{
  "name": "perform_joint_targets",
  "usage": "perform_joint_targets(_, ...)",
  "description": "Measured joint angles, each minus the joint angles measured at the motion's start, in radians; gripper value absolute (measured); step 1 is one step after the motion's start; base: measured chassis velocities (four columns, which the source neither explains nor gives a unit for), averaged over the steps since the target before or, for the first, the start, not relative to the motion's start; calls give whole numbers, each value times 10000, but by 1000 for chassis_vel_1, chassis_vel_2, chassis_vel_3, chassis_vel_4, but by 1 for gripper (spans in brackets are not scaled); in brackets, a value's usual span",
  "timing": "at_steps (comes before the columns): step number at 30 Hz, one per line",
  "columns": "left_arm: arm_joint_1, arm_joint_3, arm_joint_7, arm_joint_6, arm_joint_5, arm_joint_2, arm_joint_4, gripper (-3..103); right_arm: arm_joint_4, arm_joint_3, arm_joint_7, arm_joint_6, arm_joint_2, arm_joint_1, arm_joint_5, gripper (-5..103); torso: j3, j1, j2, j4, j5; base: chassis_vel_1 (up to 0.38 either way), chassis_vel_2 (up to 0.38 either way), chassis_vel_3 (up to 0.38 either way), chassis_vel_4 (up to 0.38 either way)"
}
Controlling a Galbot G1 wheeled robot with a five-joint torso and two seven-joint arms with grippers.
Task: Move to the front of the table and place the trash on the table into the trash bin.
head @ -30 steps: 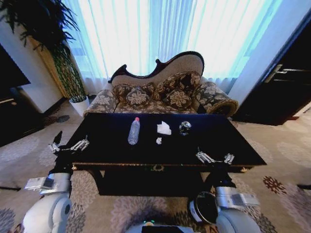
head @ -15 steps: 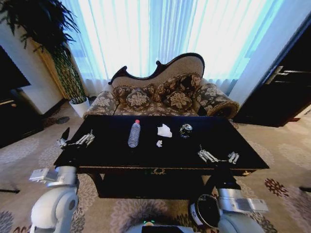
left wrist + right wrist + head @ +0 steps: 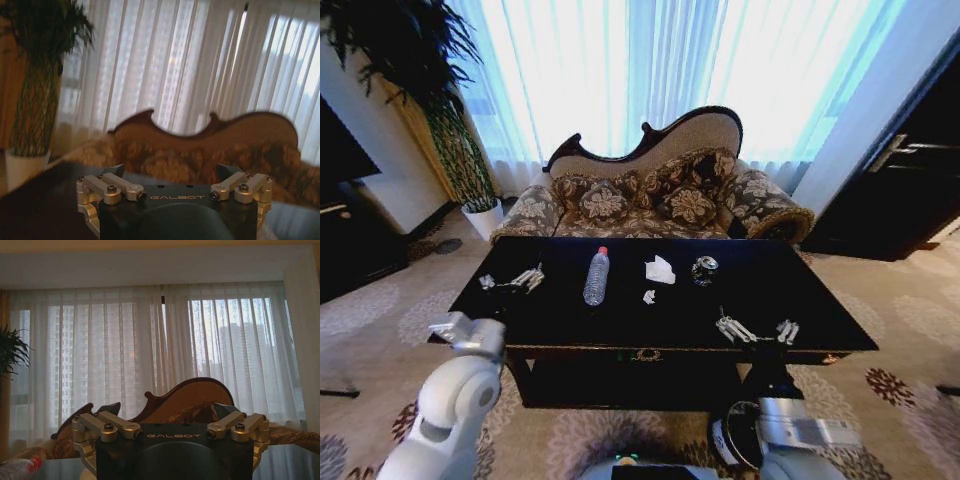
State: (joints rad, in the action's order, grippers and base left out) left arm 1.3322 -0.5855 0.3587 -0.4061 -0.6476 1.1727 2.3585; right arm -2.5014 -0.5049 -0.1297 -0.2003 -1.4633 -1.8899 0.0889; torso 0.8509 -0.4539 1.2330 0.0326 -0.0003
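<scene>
Reaching our open, empty left gripper (image 3: pixel 510 280) inward over the table (image 3: pixel 620 320) toward the plastic bottle (image 3: pixel 596 276), we are keeping our open right gripper (image 3: pixel 756 329) hovering near its front edge.

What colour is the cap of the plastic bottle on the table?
Red. The cap of the clear bottle shows best in the head view.

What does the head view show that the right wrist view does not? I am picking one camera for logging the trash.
Only the head view shows the crumpled tissue, paper scrap, crushed can, trash bin and left claw over the table's left end. Only the right wrist view shows the city buildings behind the curtains. Both show the bottle, sofa and right claw, open.
</scene>
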Motion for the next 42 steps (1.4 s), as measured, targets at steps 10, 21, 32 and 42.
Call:
perform_joint_targets(10, -242, 1137, -157, -571, 1199, 159, -115, 100, 3, 377, 28, -61, -286, -129, -493, 100, 0, 1, 2, -1, 0, 0, 0, 0, 0)
perform_joint_targets(21, -1101, 1702, -1860, -118, 1320, -649, -455, 100, 9, 518, 148, -256, -395, -232, -655, 100, 0, 1, 2, -3, 0, 0, 0, 0, 0)
perform_joint_targets(32, -2839, 3376, -486, -1005, 384, -1190, -1604, 103, 15, 514, 276, -320, -577, -302, -690, 100, 1, -1, 1, -1, 1, 0, 0, 0, 0)
perform_joint_targets(42, -2393, 4269, -221, -1266, 1691, -647, -1300, 98, 15, 519, 377, -321, -656, -273, -725, 100, 0, 0, 1, -2, 1, 0, 0, 0, 0)
